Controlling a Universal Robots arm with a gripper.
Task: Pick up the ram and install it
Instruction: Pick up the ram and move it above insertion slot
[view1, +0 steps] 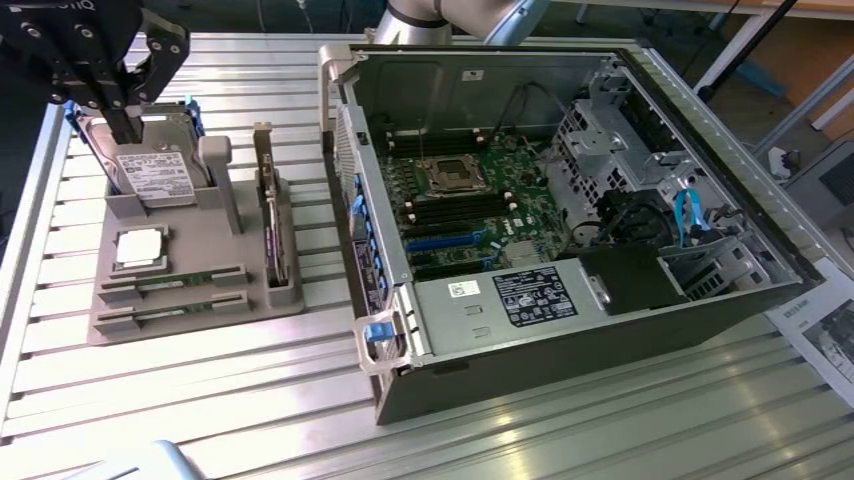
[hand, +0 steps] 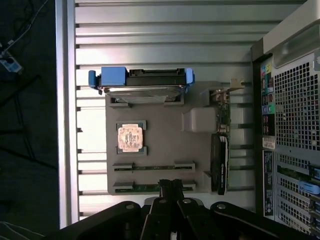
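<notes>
My gripper (view1: 124, 122) hangs over the near part of the gray holder (view1: 200, 250) on the counter (view1: 200, 400), fingers pressed together with nothing between them. The ram (view1: 174, 279) lies in its slot in the holder, a 2nd stick (view1: 171, 308) just beside it, both untouched. The open computer's board (view1: 494, 160) sits well apart, toward the exterior view's right, and its memory slots (view1: 454, 212) look bare. I judge nothing is done yet: pick-up and install both remain.
</notes>
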